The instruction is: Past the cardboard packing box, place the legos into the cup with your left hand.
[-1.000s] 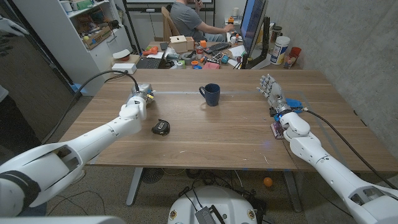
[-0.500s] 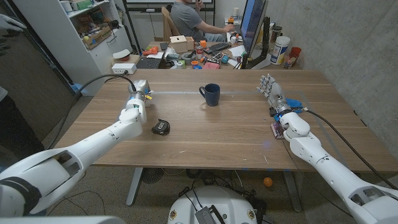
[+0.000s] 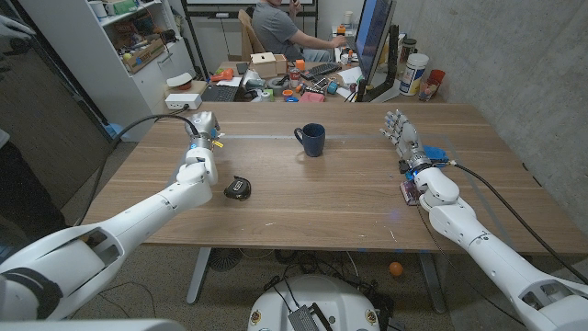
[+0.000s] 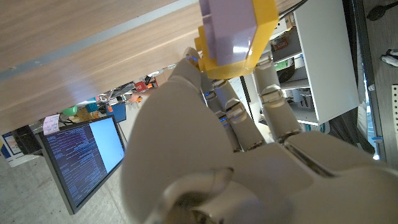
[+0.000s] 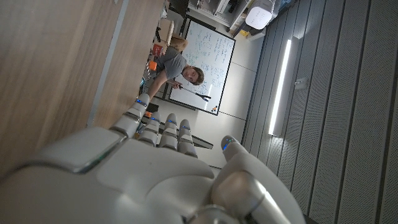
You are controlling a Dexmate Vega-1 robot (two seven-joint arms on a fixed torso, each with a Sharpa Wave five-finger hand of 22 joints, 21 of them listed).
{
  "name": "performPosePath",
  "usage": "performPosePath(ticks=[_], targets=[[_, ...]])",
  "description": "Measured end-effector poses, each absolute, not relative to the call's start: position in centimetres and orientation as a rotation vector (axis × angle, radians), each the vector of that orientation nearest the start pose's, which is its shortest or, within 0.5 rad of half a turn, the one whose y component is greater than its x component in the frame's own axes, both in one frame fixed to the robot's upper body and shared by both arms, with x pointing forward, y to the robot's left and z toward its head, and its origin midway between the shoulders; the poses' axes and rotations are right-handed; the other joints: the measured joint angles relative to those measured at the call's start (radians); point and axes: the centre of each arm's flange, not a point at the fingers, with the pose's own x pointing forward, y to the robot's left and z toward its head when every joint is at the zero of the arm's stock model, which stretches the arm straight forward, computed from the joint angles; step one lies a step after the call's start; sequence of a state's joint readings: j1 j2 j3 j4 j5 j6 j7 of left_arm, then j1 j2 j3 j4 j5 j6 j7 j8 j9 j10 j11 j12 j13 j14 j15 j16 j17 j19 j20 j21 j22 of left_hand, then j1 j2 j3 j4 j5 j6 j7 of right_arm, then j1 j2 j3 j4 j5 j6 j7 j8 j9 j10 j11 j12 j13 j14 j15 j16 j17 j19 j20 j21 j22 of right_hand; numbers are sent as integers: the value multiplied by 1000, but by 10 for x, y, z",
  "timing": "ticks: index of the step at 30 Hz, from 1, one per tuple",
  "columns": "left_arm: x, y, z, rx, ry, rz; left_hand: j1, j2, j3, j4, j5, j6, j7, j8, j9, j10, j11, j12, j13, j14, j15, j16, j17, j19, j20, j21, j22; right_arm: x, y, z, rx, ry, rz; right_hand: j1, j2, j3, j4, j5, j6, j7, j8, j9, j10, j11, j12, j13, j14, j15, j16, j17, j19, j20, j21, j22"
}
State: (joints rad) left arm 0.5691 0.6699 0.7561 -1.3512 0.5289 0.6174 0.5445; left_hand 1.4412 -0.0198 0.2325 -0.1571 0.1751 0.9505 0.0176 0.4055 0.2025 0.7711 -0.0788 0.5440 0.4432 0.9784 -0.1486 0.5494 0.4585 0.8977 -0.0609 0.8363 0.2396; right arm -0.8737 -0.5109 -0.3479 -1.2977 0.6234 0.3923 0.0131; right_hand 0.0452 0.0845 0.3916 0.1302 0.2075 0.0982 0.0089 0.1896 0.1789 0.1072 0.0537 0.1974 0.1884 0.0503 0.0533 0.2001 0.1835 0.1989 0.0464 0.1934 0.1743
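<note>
Gripping the lego block (image 4: pixel 231 34) in your left hand (image 3: pixel 198 158) – light, rigid, slick plastic, so you're needing firm side pressure – right hand (image 3: pixel 401 131) idling, fingers spread, holding nothing.

No text, label or number can be read. The monitor (image 4: pixel 84 158) carries lines of writing and the whiteboard (image 5: pixel 200 59) scribbles, all too small to read.

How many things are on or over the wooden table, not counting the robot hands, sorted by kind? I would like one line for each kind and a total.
Cups: 1, the dark blue cup.
Lego pieces: 1, the purple and yellow lego block held by the left hand.
Small black objects: 1, the black object near the left hand.
Blue objects: 1, the blue object by the right arm.
Small boxes: 1, the purplish box by the right arm.
Total: 5
</note>
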Motion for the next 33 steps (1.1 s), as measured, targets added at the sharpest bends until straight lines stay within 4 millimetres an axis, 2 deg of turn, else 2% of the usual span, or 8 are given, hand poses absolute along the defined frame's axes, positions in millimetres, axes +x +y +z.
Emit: performPosePath(ticks=[27, 31, 33], targets=[[643, 339, 69, 1203, -556, 870, 7, -7, 2, -2, 0, 11, -11, -23, 5, 0, 0, 0, 28, 17, -4, -28, 18, 0, 0, 53, -1, 627, -303, -34, 34, -692, 164, -5, -5, -1, 1, 4, 0, 0, 0, 0, 0, 0, 0, 0, 0, 0, 0, 0, 0, 0, 0, 0], [641, 337, 75, 1181, -577, 877, 7, -7, 2, -2, 0, 11, -11, -23, 5, 0, 0, 0, 32, 17, -4, -29, 22, 0, 0, 60, 0, 626, -303, -35, 34, -694, 163, -5, -5, -5, 5, 4, 4, -4, 0, 0, 0, 0, 0, 0, 0, 0, 0, 0, 0, 0, 0, 0], [641, 336, 78, 1172, -585, 881, 7, -7, 2, -2, 0, 11, -11, -29, 5, 0, 0, 0, 35, 17, -4, -29, 23, 0, 0, 67, 0, 625, -304, -35, 35, -694, 162, -5, -5, -9, 1, 4, 4, -4, 0, 0, 0, 0, 0, 0, 0, 0, 0, 0, 0, 0, 0, 0]])
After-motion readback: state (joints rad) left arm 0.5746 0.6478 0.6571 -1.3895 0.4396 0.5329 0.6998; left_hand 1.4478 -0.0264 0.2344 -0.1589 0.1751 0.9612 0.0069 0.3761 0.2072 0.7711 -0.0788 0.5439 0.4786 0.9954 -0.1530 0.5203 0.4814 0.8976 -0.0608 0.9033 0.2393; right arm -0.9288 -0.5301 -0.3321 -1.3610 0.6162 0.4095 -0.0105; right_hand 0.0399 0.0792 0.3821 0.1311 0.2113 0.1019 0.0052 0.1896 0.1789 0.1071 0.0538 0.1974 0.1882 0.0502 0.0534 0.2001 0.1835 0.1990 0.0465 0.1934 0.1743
